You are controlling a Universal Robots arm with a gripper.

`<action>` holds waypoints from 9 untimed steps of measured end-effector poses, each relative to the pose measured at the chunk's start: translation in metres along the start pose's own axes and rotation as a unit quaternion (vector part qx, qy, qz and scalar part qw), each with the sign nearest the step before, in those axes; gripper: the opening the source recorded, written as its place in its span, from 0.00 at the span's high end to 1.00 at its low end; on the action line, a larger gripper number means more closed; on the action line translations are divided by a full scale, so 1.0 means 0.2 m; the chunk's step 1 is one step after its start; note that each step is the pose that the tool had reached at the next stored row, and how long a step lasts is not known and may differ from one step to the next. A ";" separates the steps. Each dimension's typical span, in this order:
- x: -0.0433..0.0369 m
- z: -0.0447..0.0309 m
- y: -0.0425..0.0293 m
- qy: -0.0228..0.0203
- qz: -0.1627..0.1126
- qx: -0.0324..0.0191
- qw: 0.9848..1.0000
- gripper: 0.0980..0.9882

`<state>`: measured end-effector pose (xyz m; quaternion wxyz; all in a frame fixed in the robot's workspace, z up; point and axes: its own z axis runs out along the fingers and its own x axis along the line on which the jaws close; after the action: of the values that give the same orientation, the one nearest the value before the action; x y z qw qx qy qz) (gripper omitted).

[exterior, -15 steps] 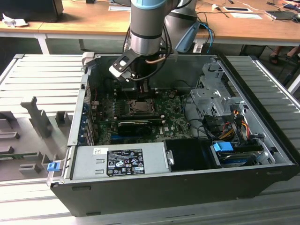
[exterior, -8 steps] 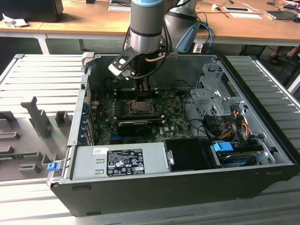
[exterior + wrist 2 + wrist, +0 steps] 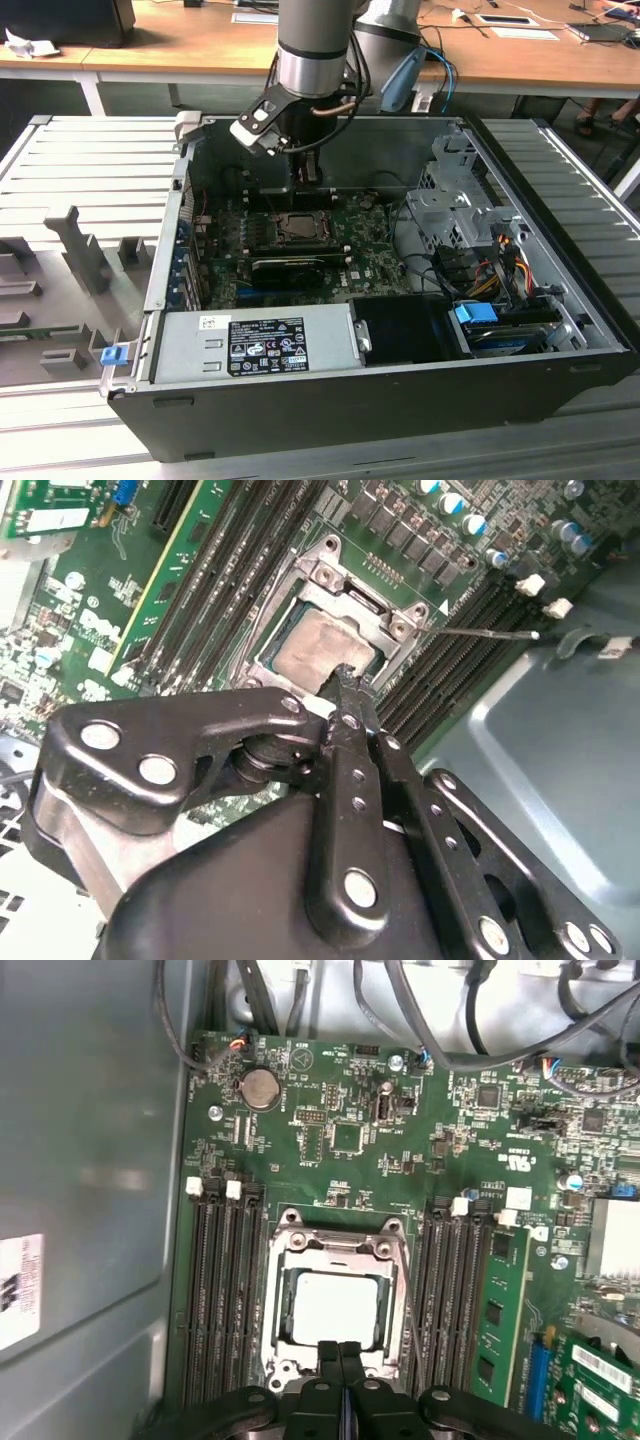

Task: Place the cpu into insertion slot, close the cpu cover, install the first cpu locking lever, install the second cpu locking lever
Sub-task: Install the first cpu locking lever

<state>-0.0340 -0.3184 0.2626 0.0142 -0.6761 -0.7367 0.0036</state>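
Note:
The cpu (image 3: 335, 1308) lies flat in the insertion slot (image 3: 285, 1368) on the green motherboard, its pale metal face showing. The silvery cpu cover (image 3: 335, 1257) lies down over it, framing the chip through its window. My gripper (image 3: 341, 1352) is shut with nothing between its fingers, tips just above the socket's edge beside the chip. In the second wrist view the gripper (image 3: 345, 675) hangs over the cpu (image 3: 320, 645), and a thin locking lever (image 3: 490, 633) sticks out sideways over the memory slots. The exterior view shows the gripper (image 3: 306, 178) right above the socket (image 3: 299, 226).
Black memory slots (image 3: 225, 1300) flank the socket on both sides. A long green memory card (image 3: 290, 265) stands in front of it. The grey power supply (image 3: 255, 345) and the drive cage (image 3: 450, 210) with cables crowd the open case. The case wall (image 3: 90, 1160) stands close.

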 end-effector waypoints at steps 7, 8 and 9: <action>0.001 -0.027 -0.008 -0.001 -0.008 -0.010 1.000 0.99; 0.001 -0.027 -0.008 -0.001 -0.017 -0.010 1.000 0.99; 0.001 -0.027 -0.006 -0.001 -0.033 -0.009 0.999 0.99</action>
<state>-0.0350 -0.3184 0.2680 0.0070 -0.6517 -0.7585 -0.0029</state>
